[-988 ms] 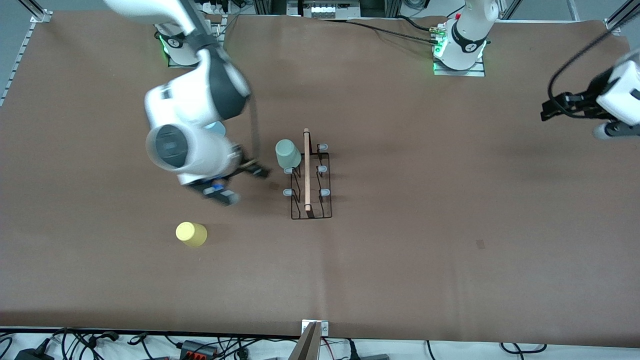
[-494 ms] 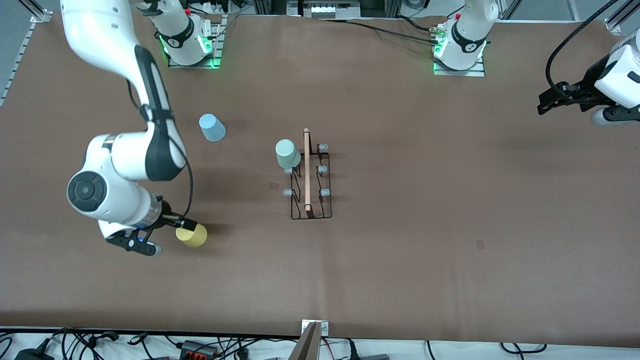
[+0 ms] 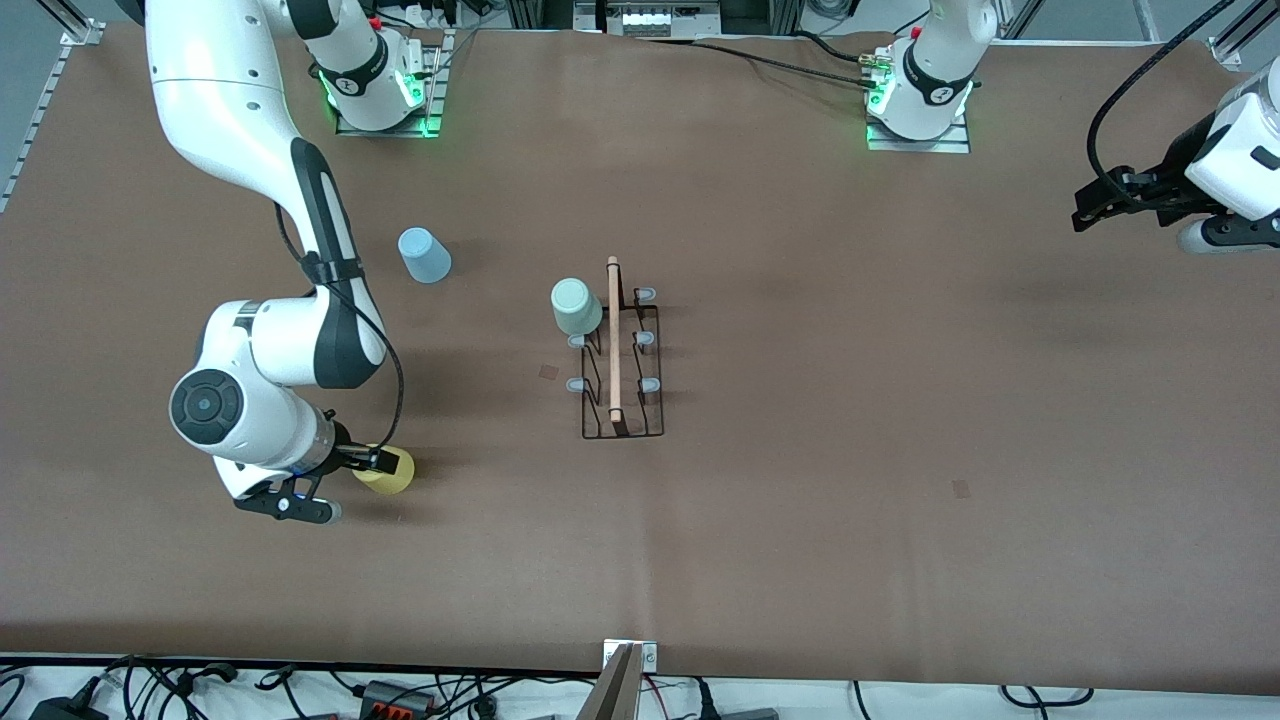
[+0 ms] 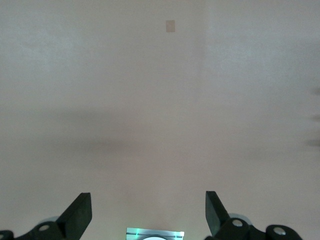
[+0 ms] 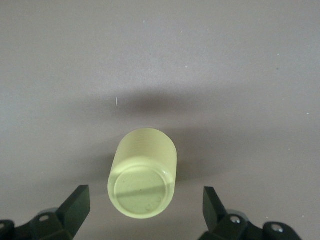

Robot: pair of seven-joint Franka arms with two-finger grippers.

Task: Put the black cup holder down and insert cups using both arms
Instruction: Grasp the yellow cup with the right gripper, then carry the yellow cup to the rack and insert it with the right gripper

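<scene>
The right gripper (image 5: 143, 207) hangs over the yellow cup (image 5: 142, 180), jaws wide, not touching it. The cup stands upside down on the desk (image 3: 800, 520), toward the right arm's end — probably light, smooth plastic; best gripped across its sides. The left gripper (image 4: 148, 212) waits, jaws wide.

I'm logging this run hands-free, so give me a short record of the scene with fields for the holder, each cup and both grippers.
black cup holder: upright mid-table, wooden rod handle on top
pale green cup: upside down on a holder peg, on the side toward the right arm's end
light blue cup: upside down on the table, nearer the right arm's base
yellow cup: upside down on the table, nearest the front camera
right gripper: open, fingers either side of the yellow cup, not closed on it
left gripper: open, empty, waiting over bare table at the left arm's end
</scene>
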